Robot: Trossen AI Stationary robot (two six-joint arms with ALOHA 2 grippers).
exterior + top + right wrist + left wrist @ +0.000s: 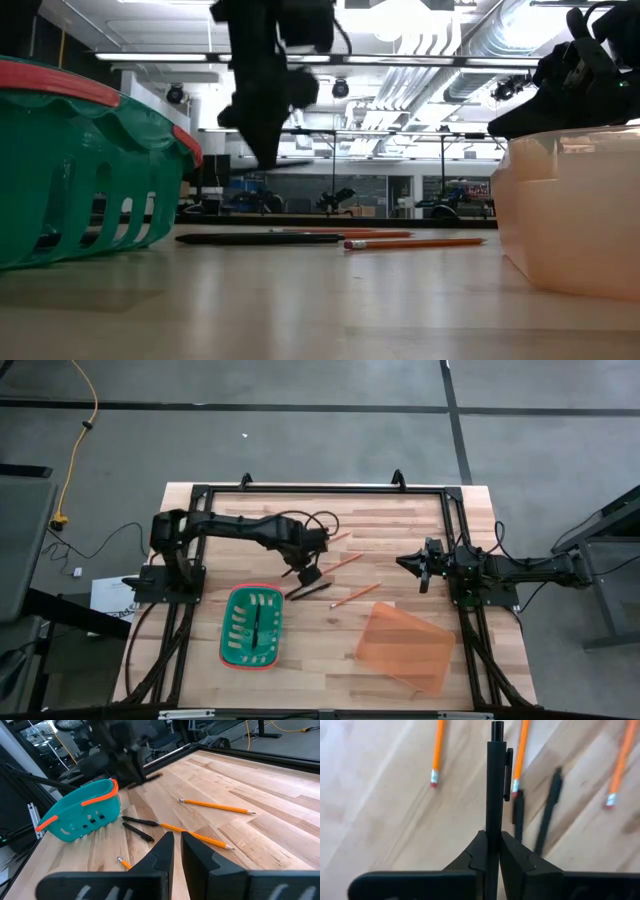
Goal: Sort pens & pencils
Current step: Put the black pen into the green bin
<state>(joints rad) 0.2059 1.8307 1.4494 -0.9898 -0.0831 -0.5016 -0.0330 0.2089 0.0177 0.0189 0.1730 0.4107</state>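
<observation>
Black plastic pen (pixel 495 780) sat clamped in the left gripper (pixel 492 851) at frame centre, above two more pens (pixel 546 810) on the table.
Light, rigid and slick, it looked best pinched mid-barrel; the right gripper (pixel 176 851) waited nearly closed, empty.

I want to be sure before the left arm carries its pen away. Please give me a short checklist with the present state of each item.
1. Left gripper jaws shut on one pen: ok.
2. Pen lifted off the table: ok.
3. Green basket beside the left gripper, unobstructed: ok.
4. Two other pens lie on the table: ok.
5. Right gripper waits aside, holding nothing: ok.
6. Which container takes pens: cannot tell.
</observation>
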